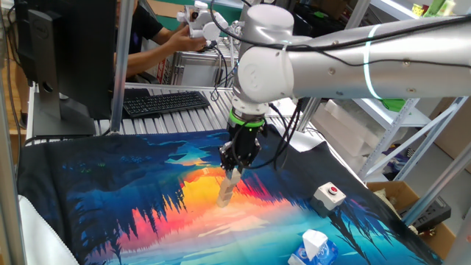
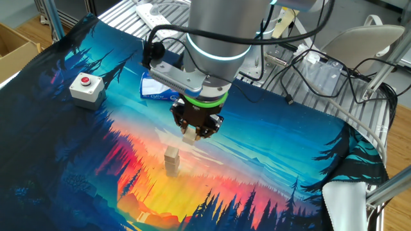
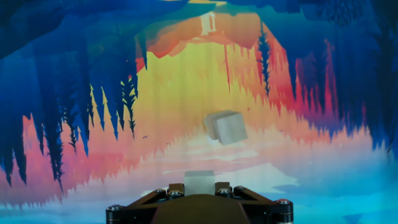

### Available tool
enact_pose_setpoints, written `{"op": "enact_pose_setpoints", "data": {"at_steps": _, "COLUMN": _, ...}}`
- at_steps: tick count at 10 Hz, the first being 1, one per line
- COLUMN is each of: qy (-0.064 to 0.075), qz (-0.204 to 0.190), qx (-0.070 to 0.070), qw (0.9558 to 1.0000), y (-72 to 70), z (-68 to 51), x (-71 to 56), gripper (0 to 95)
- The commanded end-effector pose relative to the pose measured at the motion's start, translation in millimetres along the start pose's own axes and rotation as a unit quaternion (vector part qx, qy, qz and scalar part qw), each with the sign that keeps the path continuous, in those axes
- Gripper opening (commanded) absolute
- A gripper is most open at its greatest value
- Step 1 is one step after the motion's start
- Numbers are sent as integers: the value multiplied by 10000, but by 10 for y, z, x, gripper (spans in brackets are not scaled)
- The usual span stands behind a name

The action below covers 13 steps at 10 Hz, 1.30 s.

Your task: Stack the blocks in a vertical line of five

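Observation:
My gripper (image 1: 235,168) is shut on one pale wooden block (image 2: 188,137) and holds it in the air. A short upright stack of like blocks (image 2: 171,161) stands on the sunset-printed cloth, just below and to the left of the held block in the other fixed view. In one fixed view the stack (image 1: 226,192) is right under the fingers. In the hand view the held block (image 3: 199,181) shows between the jaws and the stack's top block (image 3: 225,127) lies ahead, slightly right. I cannot tell how many blocks the stack has.
A white box with a red button (image 2: 85,88) and a white-and-blue tissue pack (image 2: 156,90) sit on the cloth near one edge. A keyboard (image 1: 165,101) and a monitor stand beyond the cloth. Cables hang by the arm.

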<state>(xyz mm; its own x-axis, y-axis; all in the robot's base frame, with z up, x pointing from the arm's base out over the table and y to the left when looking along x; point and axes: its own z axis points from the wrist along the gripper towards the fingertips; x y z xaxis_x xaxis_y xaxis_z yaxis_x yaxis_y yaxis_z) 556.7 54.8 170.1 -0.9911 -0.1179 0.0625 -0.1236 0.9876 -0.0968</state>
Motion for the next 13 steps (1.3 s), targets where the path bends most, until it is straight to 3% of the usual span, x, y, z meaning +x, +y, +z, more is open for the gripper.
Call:
{"op": "enact_pose_setpoints", "data": {"at_steps": 1, "qy": 3, "qz": -167, "qx": 29, "qw": 9999, "y": -74, "z": -8, "x": -69, "gripper": 0}}
{"op": "enact_pose_setpoints", "data": {"at_steps": 5, "qy": 51, "qz": -544, "qx": 110, "qw": 9984, "y": -231, "z": -33, "x": -238, "gripper": 0}}
{"op": "enact_pose_setpoints", "data": {"at_steps": 8, "qy": 41, "qz": -589, "qx": 85, "qw": 9982, "y": -309, "z": 33, "x": -308, "gripper": 0}}
{"op": "enact_pose_setpoints", "data": {"at_steps": 13, "qy": 57, "qz": -589, "qx": 77, "qw": 9982, "y": -297, "z": 91, "x": -369, "gripper": 0}}
